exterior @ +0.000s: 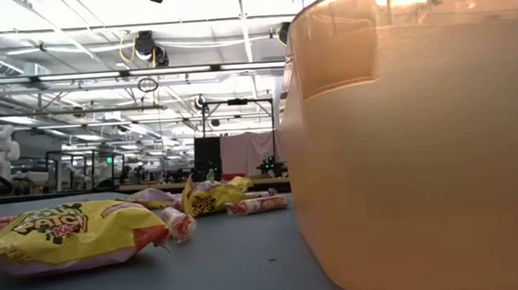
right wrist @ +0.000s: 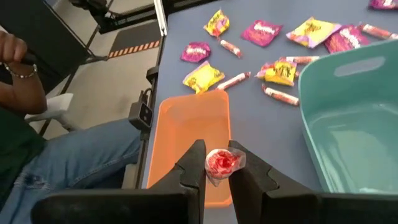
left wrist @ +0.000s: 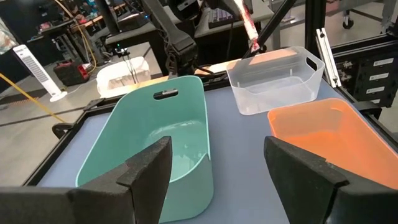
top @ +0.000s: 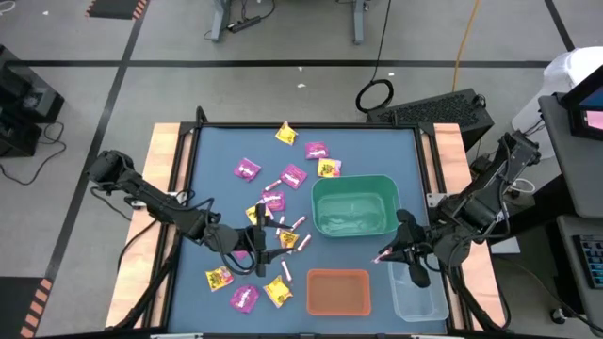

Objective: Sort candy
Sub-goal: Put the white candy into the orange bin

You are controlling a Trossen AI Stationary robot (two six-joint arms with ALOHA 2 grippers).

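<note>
Candy lies scattered on the blue mat: magenta packets (top: pixel 247 169), yellow packets (top: pixel 285 134) and thin pink-white sticks (top: pixel 283 273). My right gripper (top: pixel 384 255) hangs above the table between the green bin (top: pixel 353 207), the orange bin (top: pixel 337 290) and the clear bin (top: pixel 416 294), shut on one pink-white stick (right wrist: pixel 221 163). My left gripper (top: pixel 256 239) stands open over the candy left of the green bin, nothing between its fingers (left wrist: pixel 149 171). My right gripper pinches the pink-white stick (top: pixel 381 256) between its two fingers (right wrist: pixel 193 165) at their free ends. The stick pokes out past the fingertips, its twisted wrapper end (right wrist: pixel 219 176) showing end-on. The fingers slant down from the table's right side. The stick is lifted clear, above the table.
The three bins crowd the mat's right half; the orange bin (exterior: pixel 423 133) fills the low view's right. A yellow packet (exterior: pixel 73 233) lies near the front edge. A seated person (right wrist: pixel 56 155) is beside the table. A keyboard (top: pixel 433 105) lies beyond the right edge.
</note>
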